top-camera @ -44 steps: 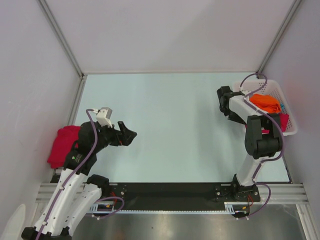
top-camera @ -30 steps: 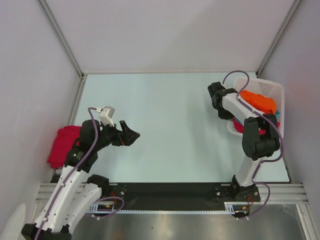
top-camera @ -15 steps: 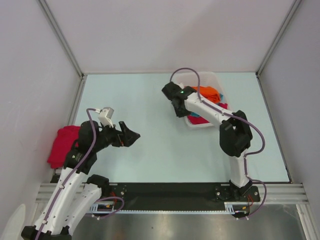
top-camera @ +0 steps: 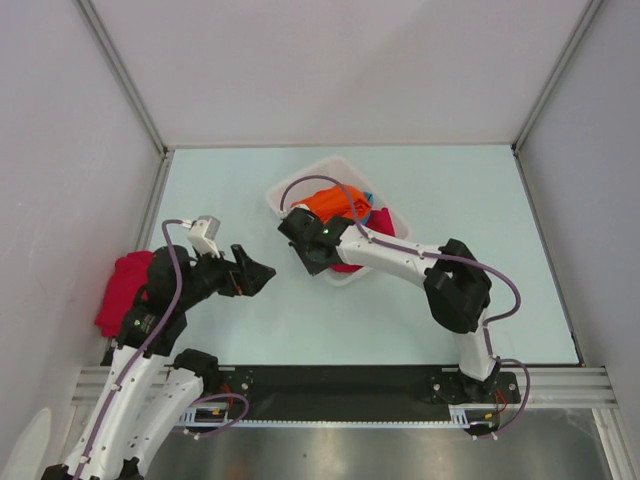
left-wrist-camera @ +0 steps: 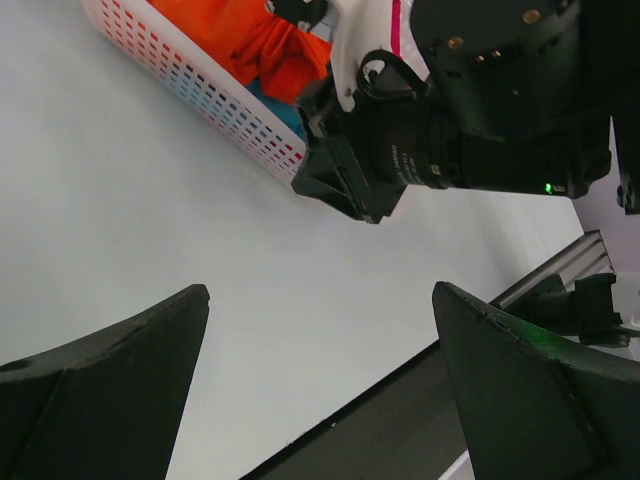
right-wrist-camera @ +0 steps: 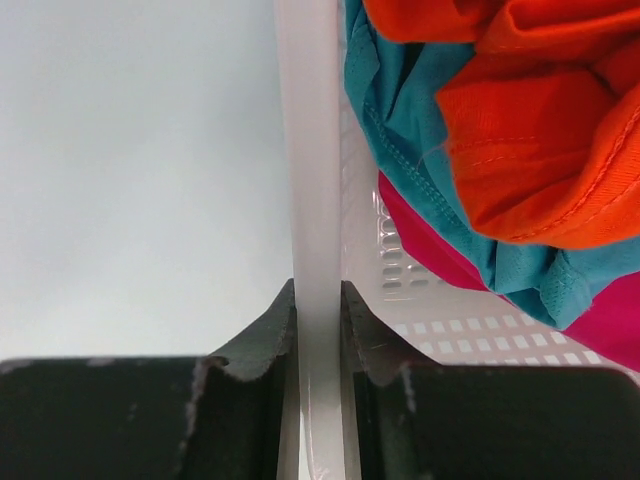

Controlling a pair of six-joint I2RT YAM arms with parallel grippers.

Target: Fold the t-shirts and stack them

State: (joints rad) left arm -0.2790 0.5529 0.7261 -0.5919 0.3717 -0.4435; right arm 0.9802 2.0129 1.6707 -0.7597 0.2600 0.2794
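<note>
Near the middle of the pale surface (top-camera: 450,190), the right tool (right-wrist-camera: 318,300) is pinching the rim of the white lattice basket (top-camera: 297,178), one finger outside the wall and one inside. The basket is holding the orange t-shirt (top-camera: 335,202) bunched over the teal t-shirt (right-wrist-camera: 400,130) and a crimson t-shirt (right-wrist-camera: 430,245). Left of it, the left tool (top-camera: 255,265) is hovering spread wide with nothing between its fingers, and a second crimson t-shirt (top-camera: 122,290) is lying folded at the surface's left edge

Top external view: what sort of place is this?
Probably a lab test cell, not a home: plain panel walls on aluminium posts, a pale table, arms bolted to a base rail.
</note>
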